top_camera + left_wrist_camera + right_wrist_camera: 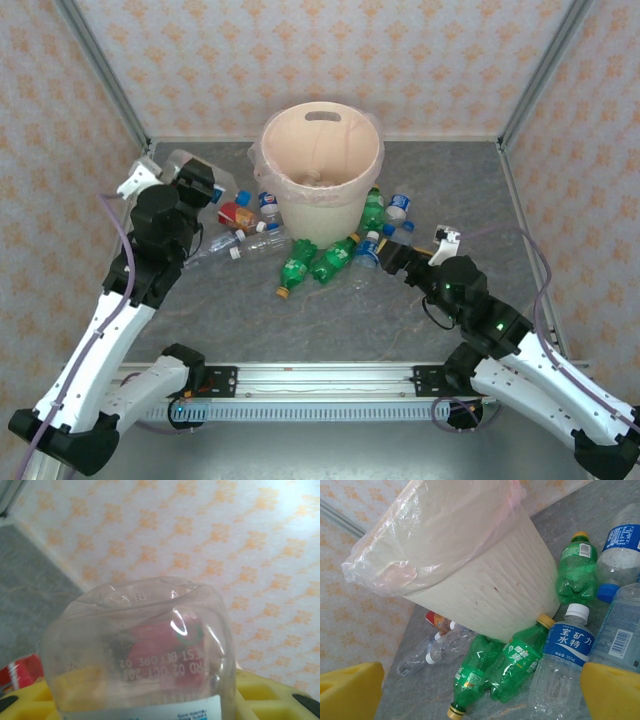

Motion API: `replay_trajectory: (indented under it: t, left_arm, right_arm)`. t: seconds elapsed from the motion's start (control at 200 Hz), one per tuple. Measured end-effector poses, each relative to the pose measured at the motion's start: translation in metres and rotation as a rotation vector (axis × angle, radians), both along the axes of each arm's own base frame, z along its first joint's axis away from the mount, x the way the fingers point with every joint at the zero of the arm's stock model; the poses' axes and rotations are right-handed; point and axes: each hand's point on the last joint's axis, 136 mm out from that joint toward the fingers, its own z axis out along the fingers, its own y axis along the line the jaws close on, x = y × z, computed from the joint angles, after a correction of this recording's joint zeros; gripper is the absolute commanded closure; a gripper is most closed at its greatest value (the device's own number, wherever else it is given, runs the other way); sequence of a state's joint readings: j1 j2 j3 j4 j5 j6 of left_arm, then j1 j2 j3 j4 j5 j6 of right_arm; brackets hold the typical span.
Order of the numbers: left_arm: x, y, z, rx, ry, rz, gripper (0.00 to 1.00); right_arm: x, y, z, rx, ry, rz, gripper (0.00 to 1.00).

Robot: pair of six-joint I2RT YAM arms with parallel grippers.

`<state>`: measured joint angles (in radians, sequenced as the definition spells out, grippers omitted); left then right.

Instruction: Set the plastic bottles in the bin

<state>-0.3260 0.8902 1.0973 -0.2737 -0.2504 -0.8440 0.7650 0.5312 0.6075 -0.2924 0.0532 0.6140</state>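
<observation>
The cream bin [322,190] with a clear liner stands at mid-table. My left gripper [193,180] is raised left of it, shut on a clear plastic bottle [182,162], whose base faces the left wrist camera [140,645]. Green bottles [297,266] [333,258] and a blue-labelled clear one lie against the bin's front, and an orange-red one lies left of it. My right gripper [393,257] hovers open just right of them. Between its yellow fingers [350,690] I see two green bottles [475,672] [520,655] and the blue-labelled one [565,652] beside the bin wall [485,585].
More bottles lie right of the bin: a green one [372,208] and a blue-capped one [398,207]. Two clear bottles [250,245] rest on the left side. Patterned walls and metal posts close in the table. The grey tabletop near the arm bases is bare.
</observation>
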Motion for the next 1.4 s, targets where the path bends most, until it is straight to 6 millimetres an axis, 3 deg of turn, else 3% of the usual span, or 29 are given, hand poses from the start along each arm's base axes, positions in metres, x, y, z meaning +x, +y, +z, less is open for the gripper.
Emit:
replay_trajectory:
  t: [0.155, 0.25, 0.4, 0.646, 0.906, 1.046, 1.121, 1.256, 1.401]
  left_arm:
    - [0.017, -0.035, 0.051, 0.118, -0.074, -0.081, 0.51]
    - [0.032, -0.063, 0.067, 0.206, -0.102, -0.128, 0.50]
    - [0.055, -0.106, 0.070, 0.354, -0.109, -0.189, 0.50]
    - [0.077, -0.160, 0.069, 0.558, -0.133, -0.256, 0.50]
    - [0.104, -0.184, 0.042, 0.711, -0.090, -0.269, 0.49]
    - [0.116, -0.194, 0.017, 0.770, -0.042, -0.279, 0.40]
    - [0.120, -0.196, 0.010, 0.788, -0.025, -0.284, 0.28]
    - [0.119, -0.196, 0.010, 0.790, -0.021, -0.286, 0.12]
    - [0.113, -0.194, 0.020, 0.778, -0.038, -0.301, 0.09]
  right_arm:
    - [0.000, -0.001, 0.000, 0.003, 0.001, -0.003, 0.00]
    - [-0.001, 0.000, -0.001, 0.000, 0.005, 0.001, 0.00]
    - [-0.004, 0.003, 0.004, 0.016, -0.002, 0.027, 0.00]
    - [-0.013, 0.005, 0.032, 0.071, -0.055, 0.076, 0.00]
    - [-0.021, 0.005, 0.057, 0.111, -0.114, 0.113, 0.00]
    - [-0.022, 0.005, 0.065, 0.122, -0.127, 0.116, 0.00]
    - [-0.022, 0.005, 0.065, 0.122, -0.126, 0.116, 0.00]
    - [-0.023, 0.005, 0.065, 0.123, -0.127, 0.116, 0.00]
    - [-0.023, 0.005, 0.065, 0.123, -0.127, 0.115, 0.00]
